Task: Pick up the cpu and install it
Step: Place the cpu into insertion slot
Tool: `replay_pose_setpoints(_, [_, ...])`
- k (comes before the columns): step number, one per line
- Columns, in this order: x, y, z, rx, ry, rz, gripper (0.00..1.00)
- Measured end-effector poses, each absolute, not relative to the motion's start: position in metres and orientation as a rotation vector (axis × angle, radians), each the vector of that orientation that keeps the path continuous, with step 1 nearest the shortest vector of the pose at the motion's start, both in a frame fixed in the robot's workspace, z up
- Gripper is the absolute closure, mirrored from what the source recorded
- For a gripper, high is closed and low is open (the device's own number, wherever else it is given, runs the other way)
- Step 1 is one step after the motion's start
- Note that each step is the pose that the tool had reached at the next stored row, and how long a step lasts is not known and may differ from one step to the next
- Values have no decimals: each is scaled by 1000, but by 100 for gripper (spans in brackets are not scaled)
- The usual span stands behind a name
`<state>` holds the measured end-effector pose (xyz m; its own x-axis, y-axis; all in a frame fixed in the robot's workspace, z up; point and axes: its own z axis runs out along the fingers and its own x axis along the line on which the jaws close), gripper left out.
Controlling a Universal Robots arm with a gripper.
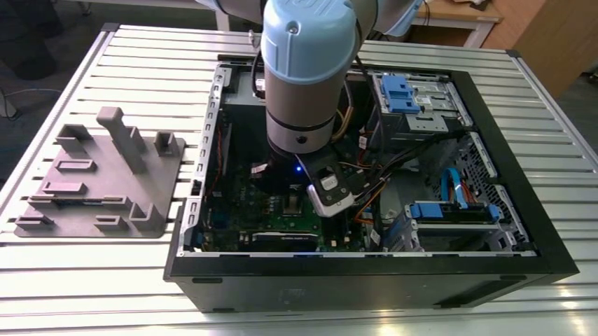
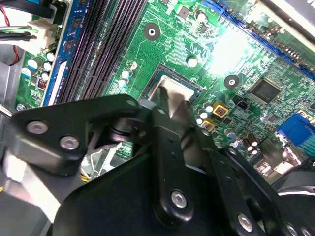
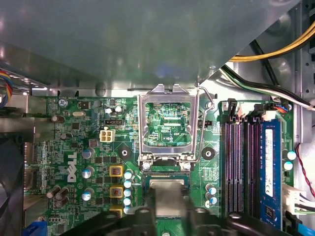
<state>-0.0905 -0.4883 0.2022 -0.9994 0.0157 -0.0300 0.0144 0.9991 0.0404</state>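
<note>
One hand (image 2: 174, 108) over cpu (image 3: 166, 194); open socket frame (image 3: 169, 129), memory slots (image 3: 241, 162) beside.

Case (image 1: 503, 140) open on top — room above board (image 3: 74, 147), frame (image 3: 143, 128) hinged up, memory slots (image 3: 238, 162) close alongside, cables (image 1: 411, 157) and drive bays (image 1: 411, 98) crowding the exterior view's right.

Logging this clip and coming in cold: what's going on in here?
A robot arm reaches down into an open computer case. Its gripper is at the green motherboard, right at the silvery cpu, beside the flipped-open metal socket frame. Whether the cpu is fully seated I cannot tell. A grey tray lies outside the case.
</note>
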Motion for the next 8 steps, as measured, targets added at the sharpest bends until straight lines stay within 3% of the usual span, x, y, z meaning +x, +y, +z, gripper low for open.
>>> replay_pose_setpoints(1, [-90,-488,202,23,3111,63,68])
replay_pose_setpoints(4, [-90,-488,202,23,3111,63,85])
replay_pose_setpoints(8, [-90,-488,202,23,3111,63,89])
